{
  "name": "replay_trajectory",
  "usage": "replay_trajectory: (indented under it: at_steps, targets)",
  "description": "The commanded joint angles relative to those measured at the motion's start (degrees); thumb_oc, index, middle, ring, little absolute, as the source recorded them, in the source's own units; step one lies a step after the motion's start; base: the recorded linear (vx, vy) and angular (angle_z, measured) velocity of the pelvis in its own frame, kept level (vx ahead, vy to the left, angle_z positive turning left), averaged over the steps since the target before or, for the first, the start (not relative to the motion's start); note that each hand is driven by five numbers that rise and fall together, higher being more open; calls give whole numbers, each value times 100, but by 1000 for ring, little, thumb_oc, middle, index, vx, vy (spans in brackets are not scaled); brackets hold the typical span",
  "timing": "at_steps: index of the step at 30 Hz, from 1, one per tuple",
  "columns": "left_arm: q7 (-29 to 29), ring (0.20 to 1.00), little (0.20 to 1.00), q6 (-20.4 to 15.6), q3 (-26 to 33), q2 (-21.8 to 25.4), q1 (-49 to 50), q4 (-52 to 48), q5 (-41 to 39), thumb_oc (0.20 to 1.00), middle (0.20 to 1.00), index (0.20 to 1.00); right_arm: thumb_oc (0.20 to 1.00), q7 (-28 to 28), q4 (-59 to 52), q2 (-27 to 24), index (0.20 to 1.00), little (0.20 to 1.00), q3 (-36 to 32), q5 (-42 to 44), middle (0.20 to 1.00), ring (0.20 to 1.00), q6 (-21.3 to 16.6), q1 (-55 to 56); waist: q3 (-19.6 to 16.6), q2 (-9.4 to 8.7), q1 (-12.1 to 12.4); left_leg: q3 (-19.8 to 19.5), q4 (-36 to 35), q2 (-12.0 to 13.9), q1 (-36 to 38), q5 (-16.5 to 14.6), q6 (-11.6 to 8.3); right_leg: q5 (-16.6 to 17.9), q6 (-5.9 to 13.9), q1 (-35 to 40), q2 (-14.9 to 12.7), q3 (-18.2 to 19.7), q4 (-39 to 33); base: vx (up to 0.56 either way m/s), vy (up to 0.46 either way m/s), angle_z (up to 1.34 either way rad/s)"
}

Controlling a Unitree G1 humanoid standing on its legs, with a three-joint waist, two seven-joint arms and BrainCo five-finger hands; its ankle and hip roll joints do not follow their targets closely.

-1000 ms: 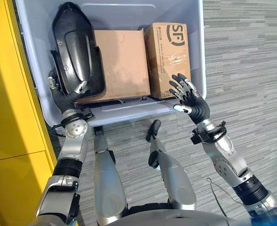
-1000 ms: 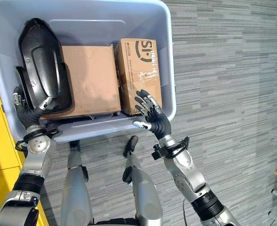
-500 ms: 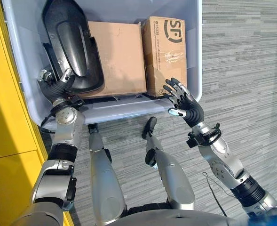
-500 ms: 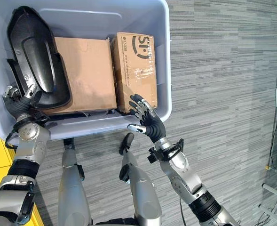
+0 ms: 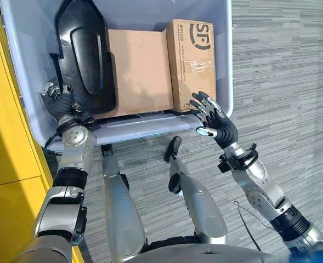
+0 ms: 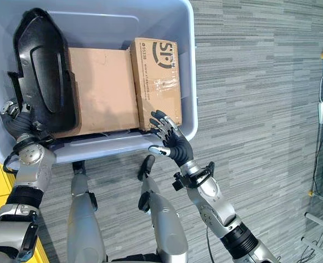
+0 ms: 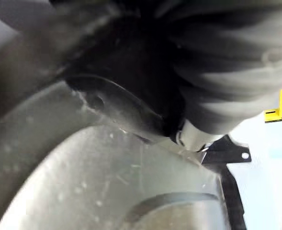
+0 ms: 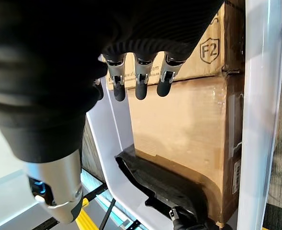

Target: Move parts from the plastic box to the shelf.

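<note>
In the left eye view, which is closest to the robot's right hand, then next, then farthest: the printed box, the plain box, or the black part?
From the right hand:
1. Printed box, right side of the bin, just beyond the fingertips.
2. Plain box, in the middle.
3. Black part, far left side.

Both head views looked steeply down from close side-by-side positions, sharing the plastic box (image 5: 219,82), its black part (image 5: 84,49) and two cardboard boxes (image 6: 156,76) toward 12 o'clock. The left wrist view sat almost against the black part's surface. The right wrist view faced along the right hand (image 8: 136,81) over the box rim, very near.
</note>
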Motion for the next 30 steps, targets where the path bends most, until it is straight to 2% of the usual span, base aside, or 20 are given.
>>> replay_trajectory:
  at_steps: [1, 13, 16, 19, 20, 26, 30]
  targets:
    - [-50, 200, 200, -173, 365, 396, 143, -156, 126, 200, 200, 200, 1000, 62, -424, 54, 1000, 1000, -250, 162, 1000, 1000, -218, 128, -60, -562, 122, 400, -23, 54, 706, -609, 13, 137, 683, 195, -579, 403, 48, 1, 6, -8]
    - [-65, 200, 200, -188, 512, 341, 486, -539, 294, 200, 200, 200, 1000, 101, -351, 62, 1000, 1000, -284, 158, 1000, 1000, -156, 122, -336, -322, 189, 483, -56, -33, 998, -670, 30, 93, 677, 381, -648, 475, 65, 3, 6, -7]
    - [-86, 200, 200, -212, 559, 310, 635, -810, 438, 200, 200, 200, 1000, 146, -294, 76, 1000, 1000, -331, 205, 1000, 1000, -108, 114, -446, -175, 243, 504, -68, -88, 1119, -690, 37, 78, 678, 480, -703, 473, 65, 6, 6, -2]
    - [-100, 200, 200, -210, 618, 291, 786, -1015, 550, 200, 200, 200, 1000, 174, -296, 72, 1000, 1000, -374, 205, 1000, 1000, -93, 134, -503, -103, 263, 508, -67, -115, 1192, -703, 48, 66, 680, 546, -732, 480, 68, -15, 7, 0]
    - [-69, 200, 200, -196, 674, 281, 889, -1171, 703, 200, 200, 200, 1000, 189, -277, 71, 1000, 1000, -400, 209, 1000, 1000, -67, 136, -556, -47, 284, 561, -55, -191, 1200, -604, 102, 123, 626, 545, -813, 447, 94, -48, 20, 0]
    - [-92, 200, 200, -218, 923, 241, 1305, -1738, 1100, 200, 200, 200, 1000, 302, -284, 61, 1000, 1000, -509, 214, 1000, 1000, -4, 192, -706, 158, 387, 586, -52, -261, 1429, -677, 122, 50, 629, 744, -912, 437, 140, 0, 9, 2]
    - [-248, 200, 200, -258, 1082, 199, 1632, -2216, 1355, 200, 200, 200, 1000, 406, -240, 38, 1000, 1000, -621, 218, 1000, 1000, 56, 270, -875, 398, 469, 568, -65, -328, 1627, -725, 139, 5, 637, 951, -1015, 407, 162, 22, 3, 5]
